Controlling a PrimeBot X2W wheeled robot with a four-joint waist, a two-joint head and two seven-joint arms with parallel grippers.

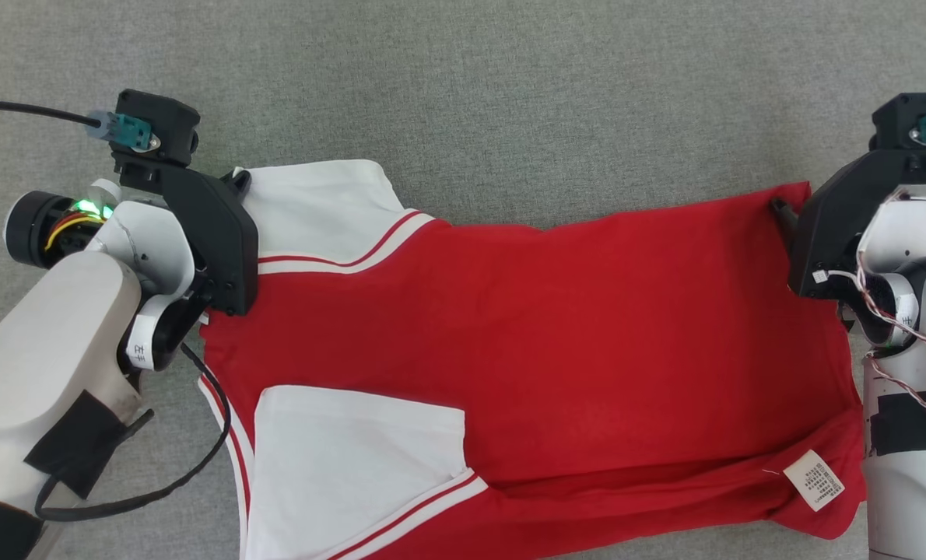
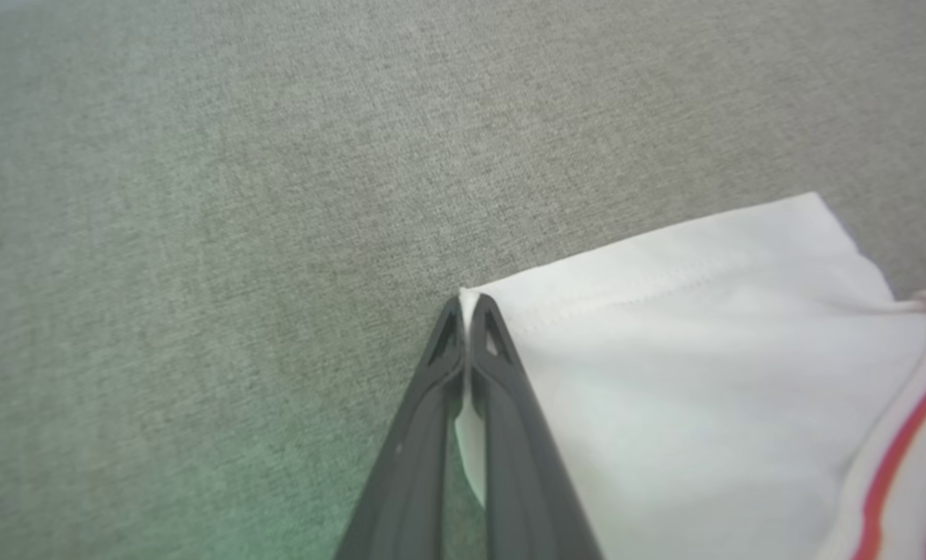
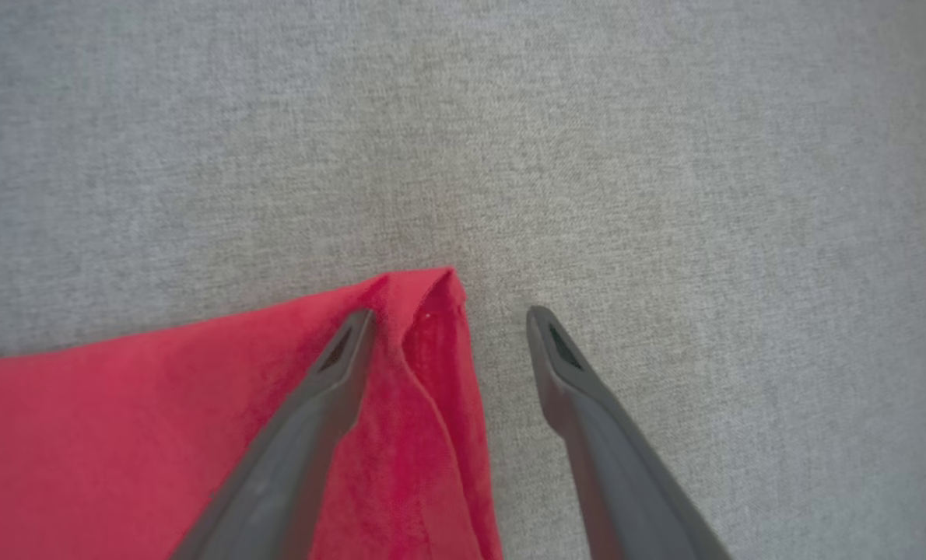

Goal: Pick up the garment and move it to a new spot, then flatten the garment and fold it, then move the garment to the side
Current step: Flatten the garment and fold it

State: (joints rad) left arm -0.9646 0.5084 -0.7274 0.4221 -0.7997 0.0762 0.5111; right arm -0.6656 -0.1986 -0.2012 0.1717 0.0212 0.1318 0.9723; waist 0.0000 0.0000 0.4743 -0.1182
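Pinching the white sleeve corner [image 2: 525,311], the left gripper [image 2: 469,307] likely holds the red garment [image 1: 548,327] taut on the grey surface [image 1: 510,93]; the right gripper [image 3: 449,313] straddles the hem corner [image 3: 432,295], fingers apart.

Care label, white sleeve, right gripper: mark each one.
care label [image 1: 818,480], head view, middle of the printed tag.
white sleeve [image 2: 689,373], left wrist view, flat cloth below the stitched hem.
right gripper [image 3: 451,312], right wrist view, midway between its open fingertips.
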